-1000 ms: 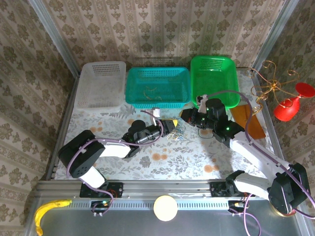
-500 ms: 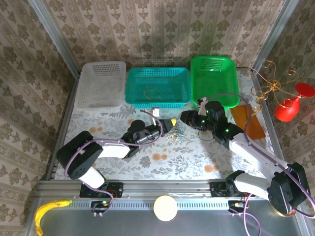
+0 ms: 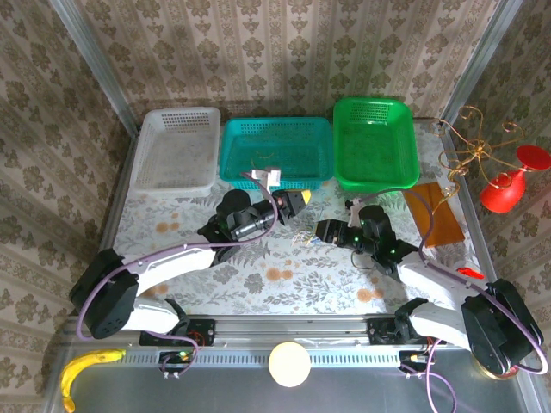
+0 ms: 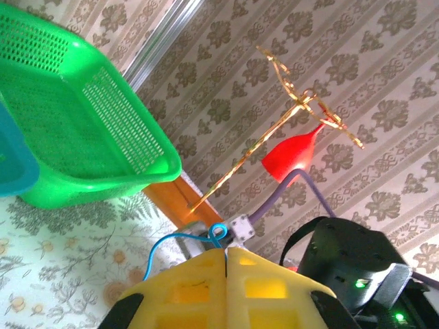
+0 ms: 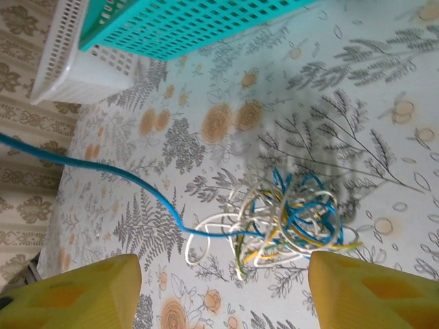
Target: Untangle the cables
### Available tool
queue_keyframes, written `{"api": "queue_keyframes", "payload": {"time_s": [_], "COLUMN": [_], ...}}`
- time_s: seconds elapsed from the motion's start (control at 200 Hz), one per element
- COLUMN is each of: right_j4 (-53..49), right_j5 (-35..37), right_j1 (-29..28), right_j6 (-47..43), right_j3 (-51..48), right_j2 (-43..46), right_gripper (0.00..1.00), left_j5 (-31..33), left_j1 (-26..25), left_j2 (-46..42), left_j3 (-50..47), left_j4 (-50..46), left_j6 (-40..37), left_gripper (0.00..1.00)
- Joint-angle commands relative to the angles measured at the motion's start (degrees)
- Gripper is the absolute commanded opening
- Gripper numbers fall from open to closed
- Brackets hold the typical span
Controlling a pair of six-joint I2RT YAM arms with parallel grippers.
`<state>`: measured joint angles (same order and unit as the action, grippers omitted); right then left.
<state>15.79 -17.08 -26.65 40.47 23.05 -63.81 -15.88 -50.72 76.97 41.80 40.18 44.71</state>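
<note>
The cables (image 5: 291,223) lie as a small clump of blue, yellow and pale white loops on the flowered table, seen from above as the clump (image 3: 303,234). My left gripper (image 4: 226,251) is shut on one blue cable (image 4: 218,233), which curls out just past its yellow fingertips. That blue cable (image 5: 89,164) runs in a slack curve from the upper left down into the clump. My left gripper (image 3: 297,200) hovers just in front of the teal basket. My right gripper (image 5: 223,288) is open, its yellow fingers (image 5: 374,288) spread on both sides of the clump, nothing held. From above, my right gripper (image 3: 320,230) sits right of the clump.
Along the back stand a white basket (image 3: 176,151), a teal basket (image 3: 232,163) with a few wires inside, and a green basket (image 3: 344,163). An orange board (image 3: 435,211), a gold wire stand (image 3: 469,151) and a red glass (image 3: 508,185) are at the right.
My left gripper shut on the blue cable and rose toward the teal basket, pulling the strand out. My right gripper opened and moved nearer and down, beside the clump.
</note>
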Motion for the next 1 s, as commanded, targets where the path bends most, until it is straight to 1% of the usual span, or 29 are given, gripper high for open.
{"api": "queue_keyframes", "payload": {"time_s": [0.0,0.135,0.235,0.275,0.31,0.445,0.51,0.685,0.785,0.855,0.995], "right_j4": [6.5,9.0,11.0,12.8,14.3,18.3,18.4,17.2,18.4,18.5,15.7], "right_j5": [2.3,5.1,9.2,10.3,11.0,12.4,12.7,14.1,14.4,14.1,13.5], "right_j1": [-1.5,-2.0,-2.7,-2.9,-3.0,-3.3,-3.4,-3.6,-3.7,-3.9,-4.5], "right_j6": [-3.7,-3.6,-3.1,-2.7,-2.4,-1.6,-1.2,0.2,1.8,2.2,1.9], "right_j3": [0.3,1.7,3.0,3.1,3.4,4.2,4.9,5.0,3.6,3.2,3.8], "right_j2": [0.6,-3.3,-8.2,-10.5,-12.6,-20.6,-23.2,-27.5,-27.9,-27.6,-25.8], "right_gripper": [0.68,0.68,0.64,0.61,0.56,0.39,0.37,0.35,0.37,0.39,0.43], "left_j5": [-1.3,-1.0,-1.1,-1.3,-1.4,-3.4,-4.4,-7.2,-8.5,-8.7,-8.9], "left_j1": [-0.8,-1.3,-1.4,-1.5,-1.3,0.0,1.2,7.8,12.1,15.3,23.2], "left_j2": [-0.7,-0.6,-1.0,-1.4,-1.9,-4.2,-5.3,-7.5,-8.3,-9.0,-10.6], "left_j3": [2.0,2.9,4.3,5.1,6.0,13.6,18.0,28.5,33.3,35.2,35.4], "left_j4": [-3.6,-3.6,-4.0,-4.0,-4.6,-11.6,-15.2,-22.6,-27.8,-30.6,-30.8], "left_j6": [-2.0,-2.0,-1.7,-1.6,-1.5,-2.0,-2.0,-0.8,-2.3,-3.5,-2.4], "left_gripper": [0.0,0.0,0.0,0.0,0.0,0.0,0.0,0.0,0.0,0.0,0.0]}}
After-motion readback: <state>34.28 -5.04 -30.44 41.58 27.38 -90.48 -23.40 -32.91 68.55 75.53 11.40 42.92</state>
